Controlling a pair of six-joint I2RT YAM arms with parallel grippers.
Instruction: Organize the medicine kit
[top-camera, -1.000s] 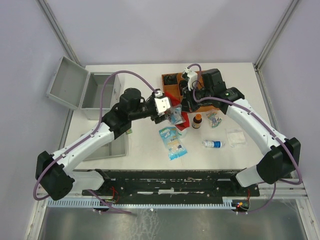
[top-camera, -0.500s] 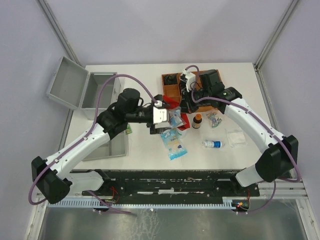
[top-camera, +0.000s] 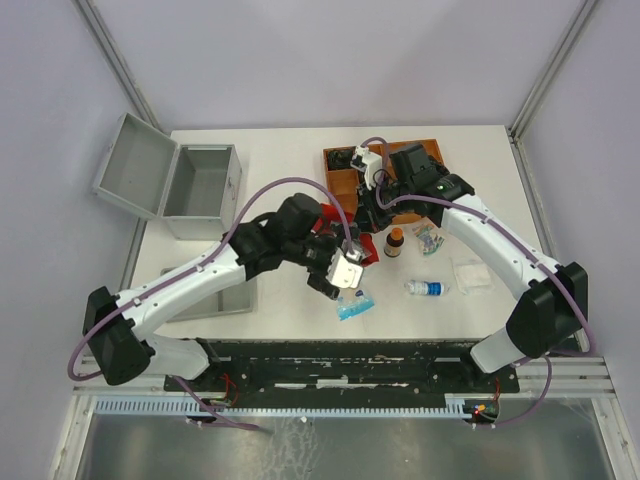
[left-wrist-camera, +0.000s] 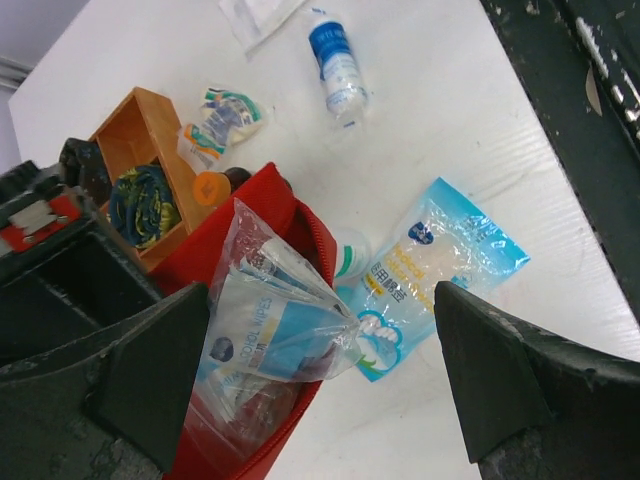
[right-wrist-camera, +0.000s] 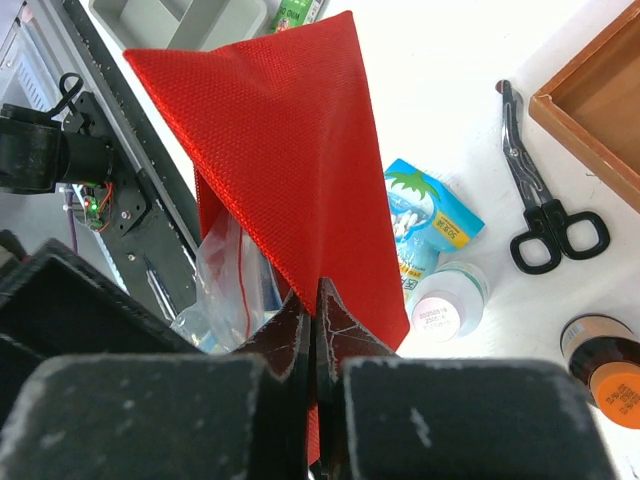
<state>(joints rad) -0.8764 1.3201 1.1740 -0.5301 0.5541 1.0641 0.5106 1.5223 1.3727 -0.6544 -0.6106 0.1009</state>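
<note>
Swinging nearward since a second ago, my left pincer (top-camera: 350, 283) hangs jaws apart; right pincer (right-wrist-camera: 315, 300) is clamped on the red pouch (right-wrist-camera: 290, 150). Far-left, the medicine kit (top-camera: 200, 185) sits open, apparently unfilled; most sorting remains.

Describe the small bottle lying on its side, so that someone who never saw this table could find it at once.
Start at the brown wooden tray at the far side of the white table and come toward the near edge, past the upright brown bottle. The small bottle lies just beyond, left of a clear plastic packet. Unlike the brown one, it lies on its side and has a blue label.
</note>
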